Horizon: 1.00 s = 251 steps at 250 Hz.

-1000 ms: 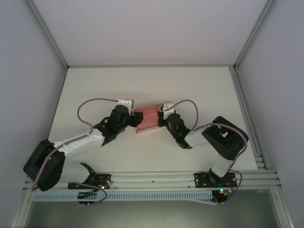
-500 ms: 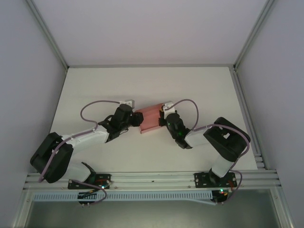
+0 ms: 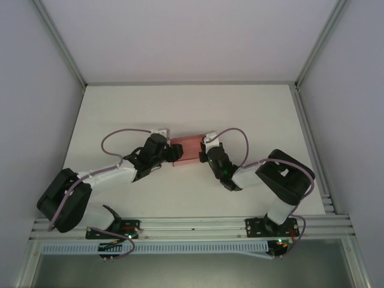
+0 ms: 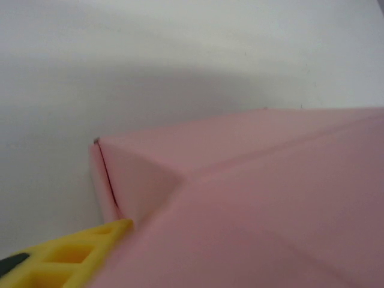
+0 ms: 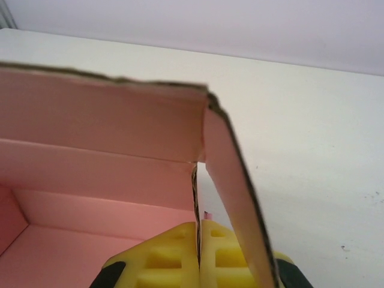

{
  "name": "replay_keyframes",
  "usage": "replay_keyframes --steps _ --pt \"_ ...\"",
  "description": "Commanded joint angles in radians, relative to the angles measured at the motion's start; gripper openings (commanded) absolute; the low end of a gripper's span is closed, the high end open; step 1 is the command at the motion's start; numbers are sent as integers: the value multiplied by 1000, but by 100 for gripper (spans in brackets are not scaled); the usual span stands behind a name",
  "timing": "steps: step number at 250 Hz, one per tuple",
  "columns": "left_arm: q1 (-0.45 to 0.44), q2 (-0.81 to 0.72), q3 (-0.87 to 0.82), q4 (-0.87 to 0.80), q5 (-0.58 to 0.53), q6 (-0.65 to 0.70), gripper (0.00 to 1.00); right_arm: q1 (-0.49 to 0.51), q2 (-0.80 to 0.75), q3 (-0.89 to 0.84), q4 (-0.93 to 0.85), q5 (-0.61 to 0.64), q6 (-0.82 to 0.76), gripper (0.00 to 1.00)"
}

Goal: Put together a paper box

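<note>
The pink paper box (image 3: pixel 187 150) sits mid-table between my two grippers, partly folded with its walls raised. My left gripper (image 3: pixel 173 152) is at the box's left end. In the left wrist view one yellow finger (image 4: pixel 66 255) touches a folded corner of the box (image 4: pixel 258 198); the pink card hides the other finger. My right gripper (image 3: pixel 203 155) is at the box's right end. In the right wrist view that gripper (image 5: pixel 198 227) is shut on a thin upright wall of the box (image 5: pixel 90 120), beside a loose side flap (image 5: pixel 231 180).
The white table (image 3: pixel 120 108) has bare room behind and to both sides of the box. Grey walls and metal posts (image 3: pixel 60 45) enclose it. An aluminium rail (image 3: pixel 192 225) with the arm bases runs along the near edge. Purple cables loop over both wrists.
The left arm's elbow moved slightly right and its gripper came down at the box's left end. The box looks more compact and sits slightly further left. The right gripper kept its hold.
</note>
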Motion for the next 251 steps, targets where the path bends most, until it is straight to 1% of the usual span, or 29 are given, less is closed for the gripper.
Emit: replay_keyframes --steps 1,30,38,64,85,112,141,163,179,206,222,231,251 --pt "-19 -102 -37 -54 10 55 70 23 10 -47 -142 -12 -10 5" --pt "-29 -157 -15 -143 23 88 95 40 6 -59 -176 37 -7 4" --pt "-33 -165 -4 -175 32 104 100 45 4 -65 -174 51 -5 4" --pt "-47 -202 21 -266 47 97 100 63 7 -81 -174 68 -12 7" --pt "-48 -256 39 -327 45 67 100 76 10 -83 -187 90 -13 7" --pt "-49 -304 127 -421 30 63 100 84 21 -87 -178 106 -7 7" --pt "-37 -282 258 -576 -58 7 100 91 24 -85 -174 107 -7 7" --pt "21 -218 327 -661 -74 -29 100 94 24 -92 -160 110 -6 8" --pt "79 -164 334 -647 -54 -36 100 95 22 -100 -148 115 -3 8" --pt "160 -71 302 -520 70 -49 100 98 23 -100 -147 115 -5 9" --pt "179 -19 277 -439 153 -84 100 97 22 -100 -141 116 -3 10" --pt "180 10 268 -400 205 -77 100 97 17 -96 -149 114 -2 10" --pt "180 66 248 -364 253 -78 99 98 -3 -94 -159 109 0 12"
